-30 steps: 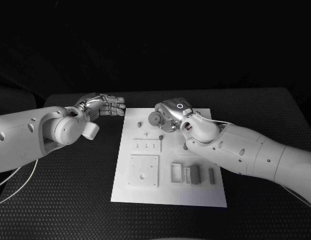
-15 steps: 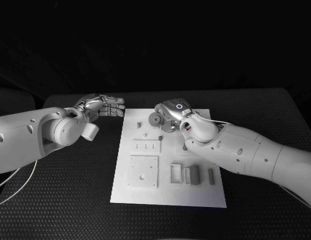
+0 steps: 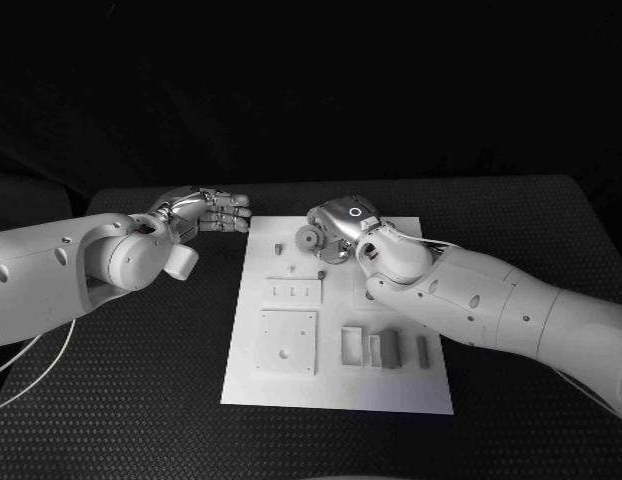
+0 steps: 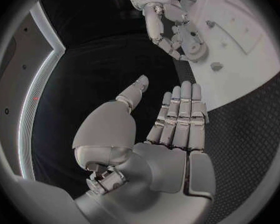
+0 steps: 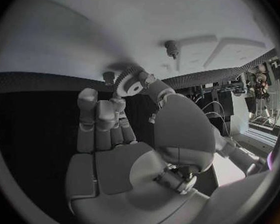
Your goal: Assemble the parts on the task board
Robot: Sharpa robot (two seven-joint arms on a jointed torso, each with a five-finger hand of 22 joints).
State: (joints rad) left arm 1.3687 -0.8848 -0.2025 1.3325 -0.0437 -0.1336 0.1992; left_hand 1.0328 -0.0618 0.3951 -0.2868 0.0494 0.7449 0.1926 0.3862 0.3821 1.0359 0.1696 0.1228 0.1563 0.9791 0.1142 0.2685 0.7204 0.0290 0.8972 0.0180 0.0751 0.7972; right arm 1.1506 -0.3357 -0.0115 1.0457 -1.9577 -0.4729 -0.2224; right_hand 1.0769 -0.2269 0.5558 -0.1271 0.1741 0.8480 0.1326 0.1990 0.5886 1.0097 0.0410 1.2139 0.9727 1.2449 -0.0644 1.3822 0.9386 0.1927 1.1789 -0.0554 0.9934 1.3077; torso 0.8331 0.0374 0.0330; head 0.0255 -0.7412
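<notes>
Left hand: you see the left hand off the task board's left edge, over the bare desk. Its fingers lie straight and side by side with the thumb set apart, and nothing is in them.

Task board: the white plate lies in the middle of the desk, long side running away from you.

Square recess: near the board's left edge you find a square plate with small holes; whether anything sits in them, you cannot tell.

Slots: right of that plate stand two open rectangular boxes, a grey block and a thin grey bar, one beside the other; the boxes' contents are too small to tell.

Peg: a small peg stands upright on the board's far part.

Right hand: the right hand is over the board's far end, thumb and fingers clamped on a toothed gear, close by a second peg.
</notes>
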